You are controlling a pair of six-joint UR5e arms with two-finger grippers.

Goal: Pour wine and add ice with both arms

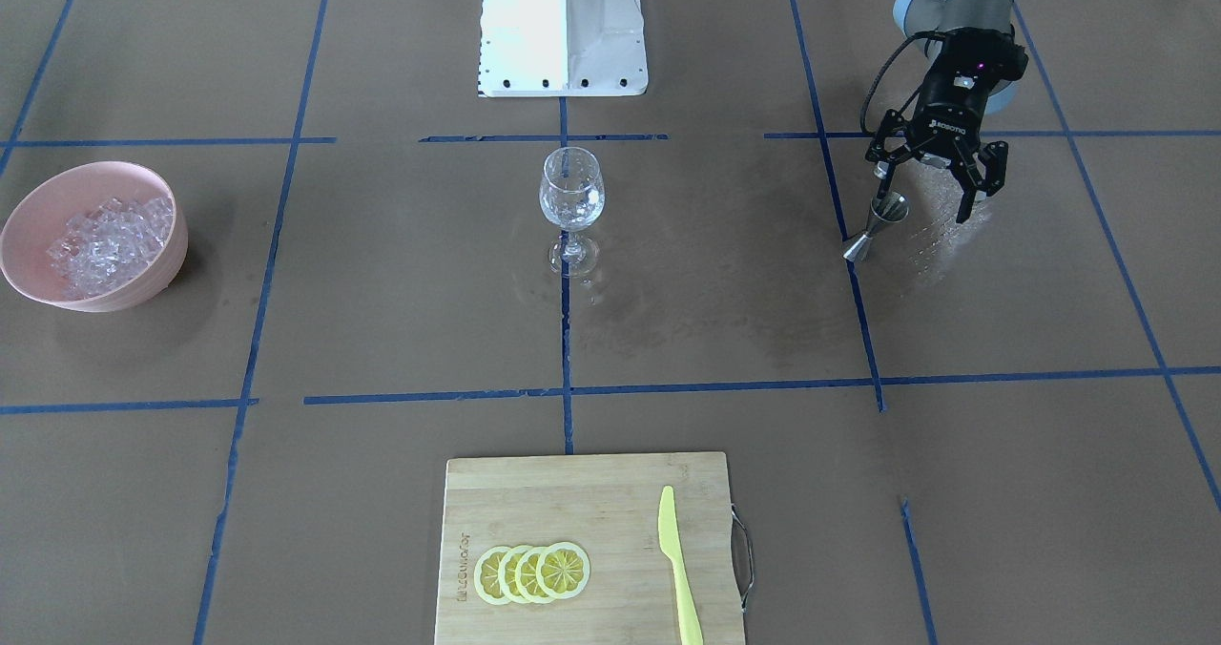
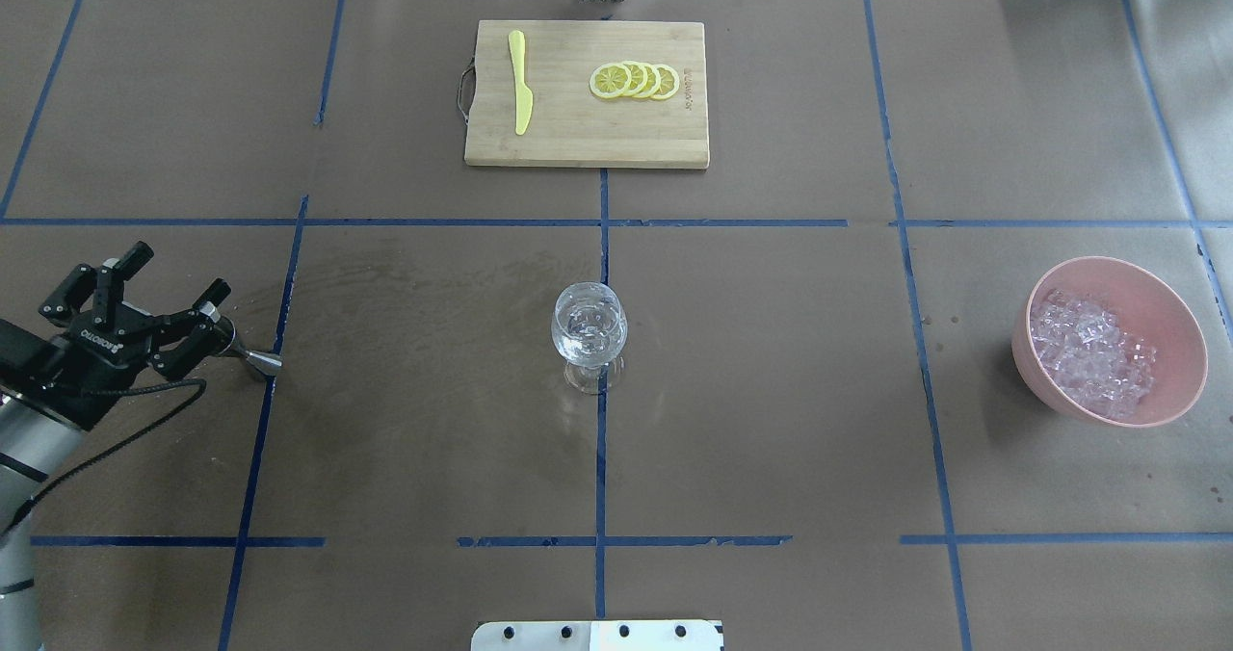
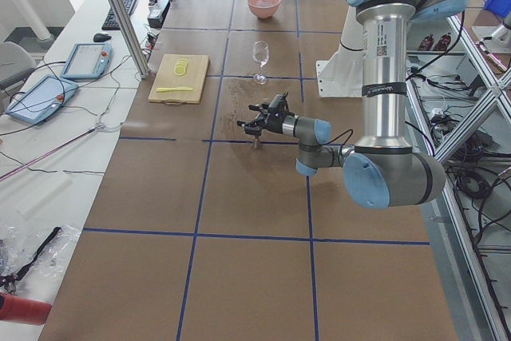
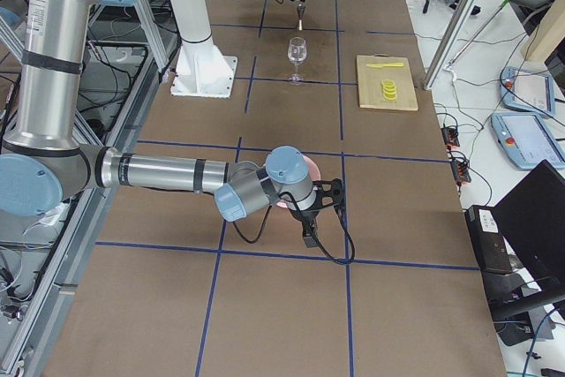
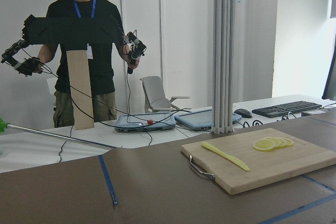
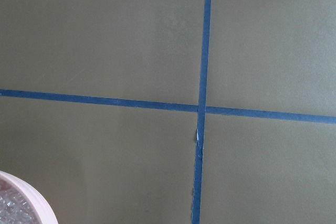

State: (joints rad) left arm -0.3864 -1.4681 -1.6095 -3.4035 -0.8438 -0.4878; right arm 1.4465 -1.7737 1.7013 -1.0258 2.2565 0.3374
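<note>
My left gripper (image 1: 930,201) (image 2: 178,277) is open and hangs low over the table at my left side. A small steel jigger (image 1: 873,228) (image 2: 249,353) stands right beside one of its fingers (image 1: 882,187), not gripped. No dark wine shows. A clear wine glass (image 1: 571,187) (image 2: 589,328) stands at the table's centre. The ice (image 1: 110,239) (image 2: 1088,352) fills a pink bowl (image 1: 143,282) (image 2: 1180,324) at my right side. My right gripper (image 4: 327,203) shows only in the exterior right view, beside the bowl; it is open. The right wrist view shows the bowl's rim (image 6: 31,199).
A bamboo cutting board (image 1: 572,492) (image 2: 578,136) lies at the far edge with lemon slices (image 1: 532,572) (image 2: 636,80) and a yellow knife (image 1: 679,569) (image 2: 520,92). The white pedestal base (image 1: 563,25) stands on my side of the glass. Wet-looking stains mark the paper between glass and jigger.
</note>
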